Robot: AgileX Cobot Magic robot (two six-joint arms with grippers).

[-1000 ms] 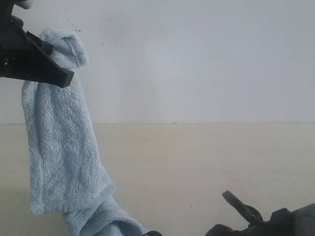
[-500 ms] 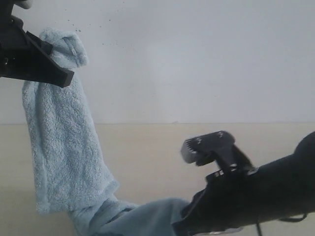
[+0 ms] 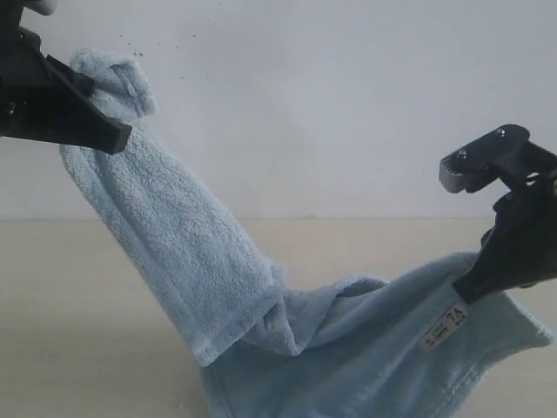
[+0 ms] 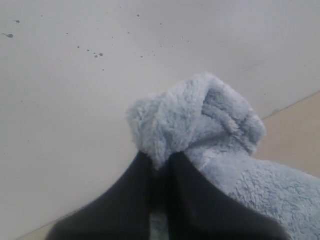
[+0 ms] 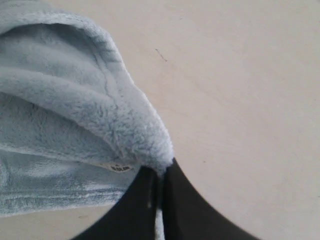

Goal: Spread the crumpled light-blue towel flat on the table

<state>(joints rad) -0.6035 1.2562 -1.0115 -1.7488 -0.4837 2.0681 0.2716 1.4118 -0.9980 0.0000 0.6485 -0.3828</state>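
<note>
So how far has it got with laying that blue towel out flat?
Done: the left tool and right tool each pinch the towel. In hand: it sags between them, left end high, middle folded over. Left: pull it smooth and lay it flat on the table.

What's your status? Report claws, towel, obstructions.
Left claw shut on towel corner, held high. Right claw shut on the edge near the label, lower. Towel slung between them, not flat on table. No obstruction seen.
</note>
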